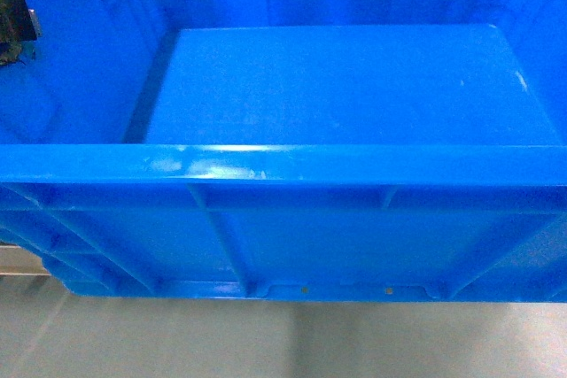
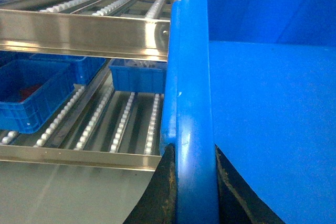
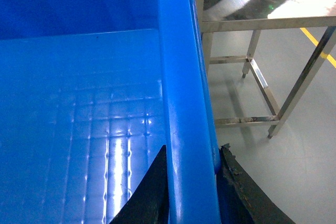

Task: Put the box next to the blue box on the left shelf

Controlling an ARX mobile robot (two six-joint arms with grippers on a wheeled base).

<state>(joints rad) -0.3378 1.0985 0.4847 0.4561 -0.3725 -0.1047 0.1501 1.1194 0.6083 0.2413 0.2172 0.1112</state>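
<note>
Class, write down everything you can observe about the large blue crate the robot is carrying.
The blue crate is bright, glossy plastic, rectangular and open-topped, with a thick rolled rim, vertical ribs on its outer wall and a flat bottom showing a faint grid pattern. It looks empty and sits roughly level, above the grey floor. The left gripper clamps its left rim and the right gripper its right rim, dark fingers on both faces of each wall. Beside its left wall is the roller shelf.
</note>
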